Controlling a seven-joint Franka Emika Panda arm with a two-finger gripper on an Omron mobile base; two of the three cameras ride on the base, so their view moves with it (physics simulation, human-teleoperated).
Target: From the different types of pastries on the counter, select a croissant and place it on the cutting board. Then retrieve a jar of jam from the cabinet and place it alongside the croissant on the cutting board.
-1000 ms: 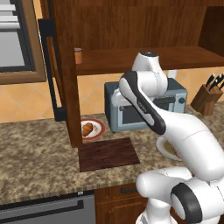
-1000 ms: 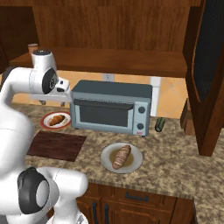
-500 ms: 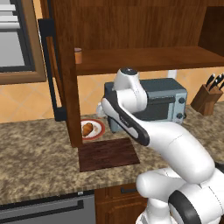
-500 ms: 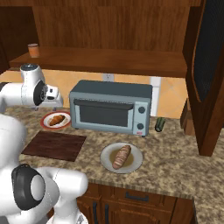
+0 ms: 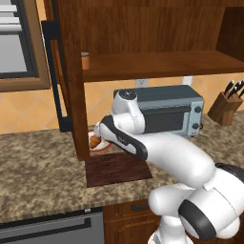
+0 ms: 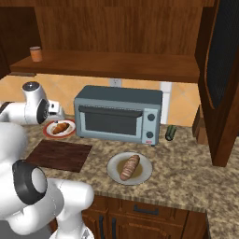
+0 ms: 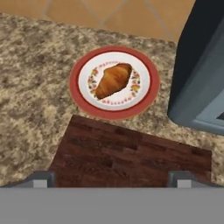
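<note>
Arm has swung left and dropped over the last second, gripper (image 7: 112,177) now above the dark brown wooden cutting board (image 7: 131,159) with fingers spread and empty, small golden-orange croissant (image 7: 113,79) untouched on its red-rimmed plate (image 7: 78,101) just ahead, so the pick comes next

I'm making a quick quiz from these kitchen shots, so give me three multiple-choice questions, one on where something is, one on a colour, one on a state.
1. Where does the croissant lie?
A. on the cutting board
B. on a plate
C. in the toaster oven

2. What colour is the rim of the croissant's plate?
A. red
B. blue
C. green

3. What is on the cutting board?
A. the jar
B. the croissant
C. nothing

Answers:
1 B, the hand view shows it on the plate beyond the board.
2 A, a red band circles the white centre.
3 C, its surface is bare in the right base view too.
</note>
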